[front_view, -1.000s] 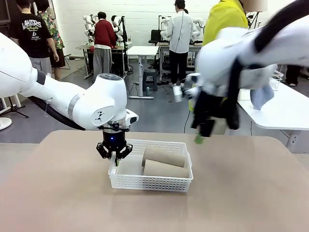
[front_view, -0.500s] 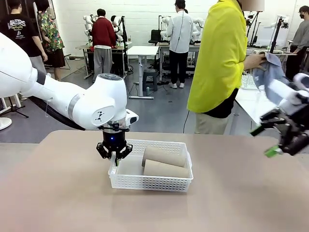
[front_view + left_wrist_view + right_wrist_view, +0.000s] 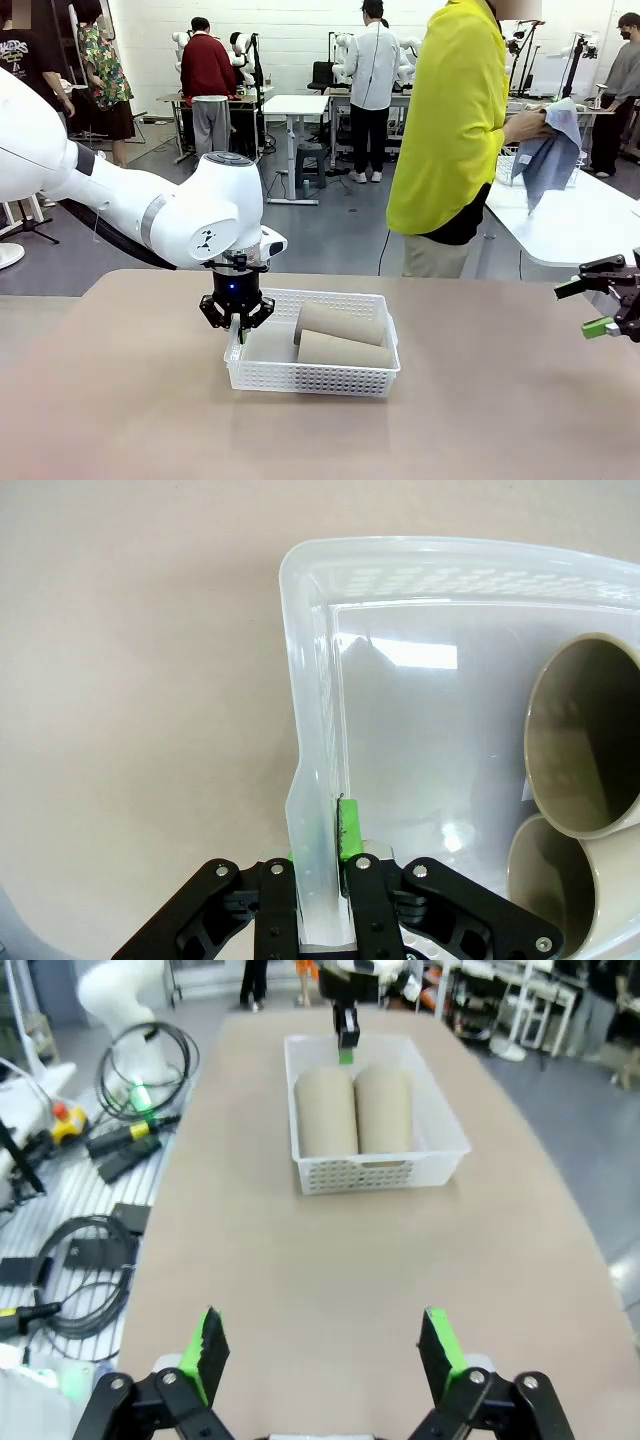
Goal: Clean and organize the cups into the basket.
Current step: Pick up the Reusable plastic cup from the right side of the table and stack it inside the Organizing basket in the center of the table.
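Basket (image 3: 310, 378) wall pinched in left jaws; right jaws spread empty, well apart.

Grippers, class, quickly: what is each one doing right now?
Left gripper: closed on the basket wall.
Right gripper: open, holding nothing.

Over the tabletop's (image 3: 480, 420) right edge, the right gripper (image 3: 580, 309) pokes in at the front picture's border, its wrist and arm cut off. The tips of the left gripper's (image 3: 239, 330) jaws straddle the left wall of the basket (image 3: 310, 380). The nearer cup (image 3: 345, 350) hides the lower flank of the farther cup (image 3: 338, 322), and the mesh veils its own underside. In the left wrist view both run off the right border. The person's hand (image 3: 525, 125) is half buried in a blue cloth (image 3: 548, 155).
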### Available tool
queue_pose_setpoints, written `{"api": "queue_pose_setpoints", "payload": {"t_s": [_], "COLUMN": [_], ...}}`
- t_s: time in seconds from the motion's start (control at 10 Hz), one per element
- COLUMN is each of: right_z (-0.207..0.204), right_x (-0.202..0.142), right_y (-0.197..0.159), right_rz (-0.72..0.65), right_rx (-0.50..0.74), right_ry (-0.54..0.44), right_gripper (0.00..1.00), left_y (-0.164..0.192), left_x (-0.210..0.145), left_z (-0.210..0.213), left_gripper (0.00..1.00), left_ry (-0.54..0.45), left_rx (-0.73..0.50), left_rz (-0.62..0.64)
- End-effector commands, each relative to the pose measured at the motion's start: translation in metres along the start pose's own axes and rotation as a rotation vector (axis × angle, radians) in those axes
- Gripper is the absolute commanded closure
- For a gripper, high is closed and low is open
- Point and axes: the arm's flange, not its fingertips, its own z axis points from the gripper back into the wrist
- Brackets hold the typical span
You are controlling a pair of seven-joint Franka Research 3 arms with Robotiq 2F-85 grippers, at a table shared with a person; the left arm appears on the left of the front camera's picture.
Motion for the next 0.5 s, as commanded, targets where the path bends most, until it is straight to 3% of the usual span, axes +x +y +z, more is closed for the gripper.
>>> {"api": "queue_pose_setpoints", "payload": {"t_s": [0.0, 0.2, 0.4], "right_z": [0.016, 0.025, 0.016], "right_x": [-0.029, -0.054, -0.035], "right_y": [-0.007, -0.003, 0.003], "right_rz": [-0.008, -0.091, -0.030], "right_rx": [0.008, -0.017, -0.002], "right_ry": [-0.124, -0.150, -0.105], "right_gripper": [0.00, 0.00, 0.00], "left_y": [-0.001, -0.001, -0.001], "left_x": [0.000, 0.000, 0.000], "left_z": [0.001, 0.001, 0.001], "left_gripper": [1.00, 1.00, 1.00], "left_ry": [-0.002, -0.002, -0.002], "left_rx": [0.000, 0.000, 0.000], "left_rz": [0.000, 0.000, 0.000]}}
